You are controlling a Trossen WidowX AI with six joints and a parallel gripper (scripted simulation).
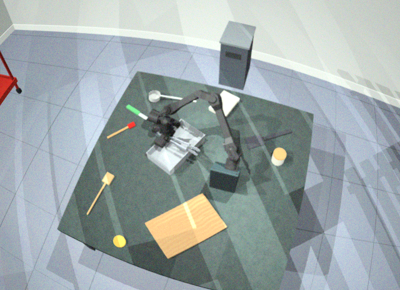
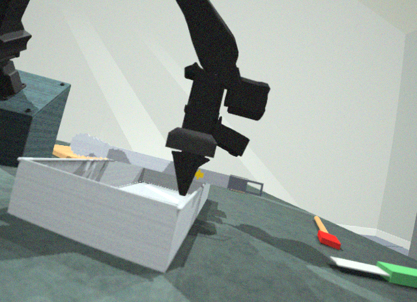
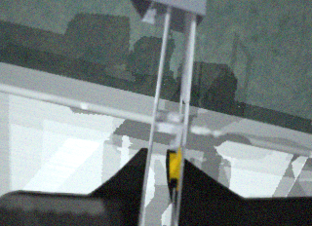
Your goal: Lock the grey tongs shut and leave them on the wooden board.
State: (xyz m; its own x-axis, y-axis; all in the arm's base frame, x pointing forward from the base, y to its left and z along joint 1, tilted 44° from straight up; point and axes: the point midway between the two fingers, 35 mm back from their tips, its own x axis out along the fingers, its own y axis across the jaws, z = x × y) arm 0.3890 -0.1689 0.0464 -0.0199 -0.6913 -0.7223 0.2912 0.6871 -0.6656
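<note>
The grey tongs [image 1: 185, 145] [image 2: 151, 159] [image 3: 187, 75] lie across the roasting tin [image 1: 161, 165] [image 2: 94, 207] [image 3: 49, 96], with the hinge end beyond the tin's far rim and the scalloped tips toward the robot's base. A yellow mark [image 2: 199, 174] [image 3: 175, 168] is on one arm. My gripper [image 1: 168, 135] [image 2: 182, 194] [image 3: 156, 154] is shut on the tongs near the hinge half, and the two arms stand close together, almost parallel, between my fingers. The lock inside the hinge is hidden. The wooden board [image 1: 180, 229] [image 2: 62, 151] carries nothing.
A green-handled knife [image 1: 132, 109] [image 2: 399, 273], a red brush [image 1: 131, 125] [image 2: 328, 239] and a ladle [image 1: 154, 95] lie around the tin. A wooden spatula [image 1: 108, 178] and a yellow disc [image 1: 119, 240] lie left of the board. The base block [image 1: 222, 180] stands to the right of the gap between tin and board.
</note>
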